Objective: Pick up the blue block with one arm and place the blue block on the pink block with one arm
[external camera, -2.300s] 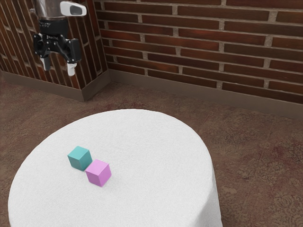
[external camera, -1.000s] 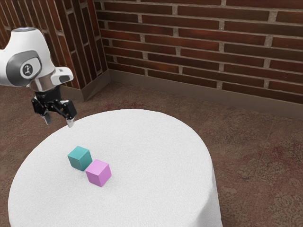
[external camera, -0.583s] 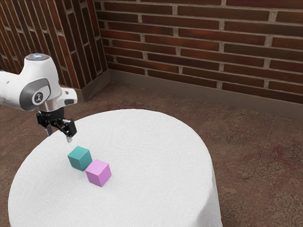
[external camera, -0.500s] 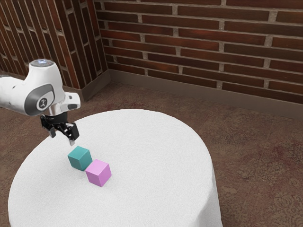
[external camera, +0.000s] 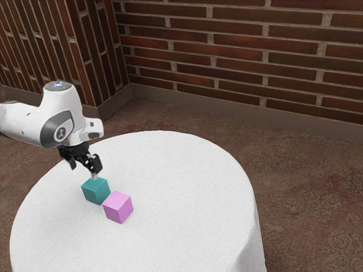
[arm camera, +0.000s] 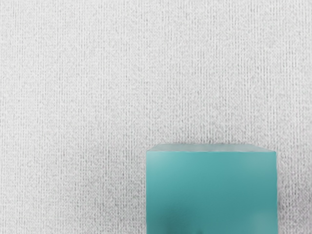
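Claw [external camera: 84, 171] spread above blue block [external camera: 95, 190]; white tablecloth [external camera: 187, 187], brick walls [external camera: 238, 51], brown carpet [external camera: 306, 187].

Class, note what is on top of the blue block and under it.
Nothing rests on the blue block; the open gripper hangs just above. Beneath is white tablecloth, the contact patch hidden.

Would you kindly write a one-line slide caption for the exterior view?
Open gripper poised just over the blue block, beside the pink block on a round white table.
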Robot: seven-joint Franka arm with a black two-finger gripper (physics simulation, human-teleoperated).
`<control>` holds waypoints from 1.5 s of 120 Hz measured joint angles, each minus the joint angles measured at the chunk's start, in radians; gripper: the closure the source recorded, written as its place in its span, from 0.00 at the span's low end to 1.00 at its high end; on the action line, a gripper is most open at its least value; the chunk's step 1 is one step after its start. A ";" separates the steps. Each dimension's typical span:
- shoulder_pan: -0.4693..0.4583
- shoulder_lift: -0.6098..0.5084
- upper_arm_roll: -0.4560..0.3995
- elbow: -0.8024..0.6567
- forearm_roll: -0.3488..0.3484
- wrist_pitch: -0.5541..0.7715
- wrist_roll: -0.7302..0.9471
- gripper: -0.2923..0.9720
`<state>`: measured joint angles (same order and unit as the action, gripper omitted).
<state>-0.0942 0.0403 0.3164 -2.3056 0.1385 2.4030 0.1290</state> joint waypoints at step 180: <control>0.000 0.167 -0.033 0.014 -0.083 0.099 0.060 0.27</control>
<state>-0.0938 0.2076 0.2838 -2.2918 0.0557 2.5024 0.1886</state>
